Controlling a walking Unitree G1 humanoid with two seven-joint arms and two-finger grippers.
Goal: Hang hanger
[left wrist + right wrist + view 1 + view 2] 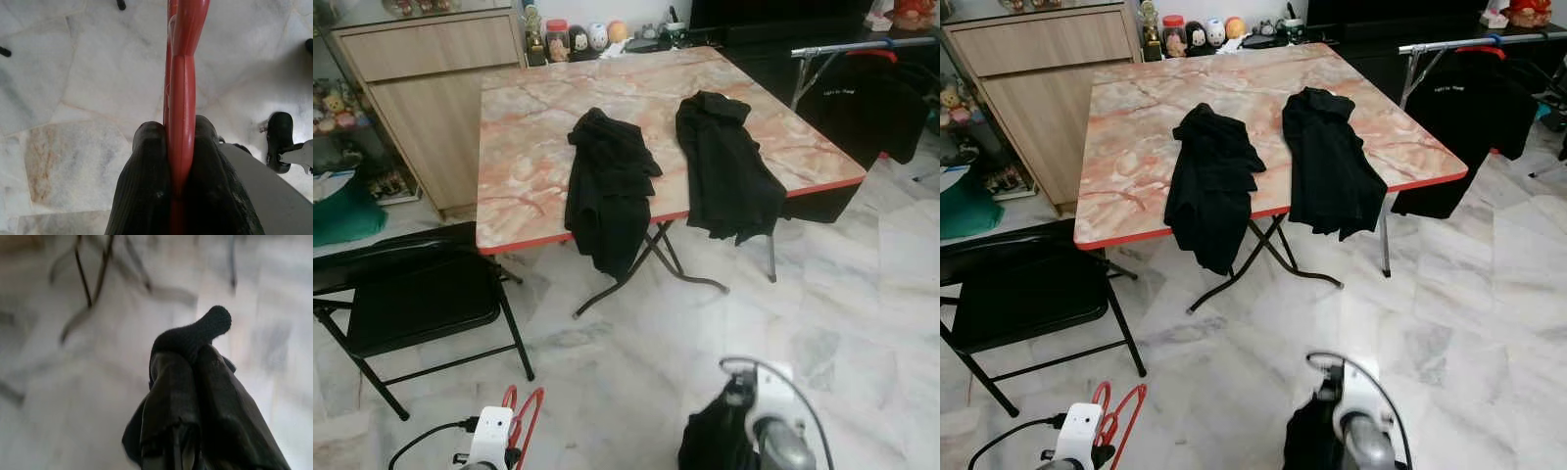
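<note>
A red plastic hanger is pinched between the black fingers of my left gripper, which is shut on it. The same hanger sticks up low at the front left, above the marble floor. My right gripper is shut on a bunched black garment, which hangs by my right arm at the front right. Two more black garments lie on the marble-patterned table, draped over its red front edge.
A metal clothes rack stands at the back right with a black shirt hanging on it. A black folding chair is at the left. A wooden cabinet stands behind it. White marble floor lies between me and the table.
</note>
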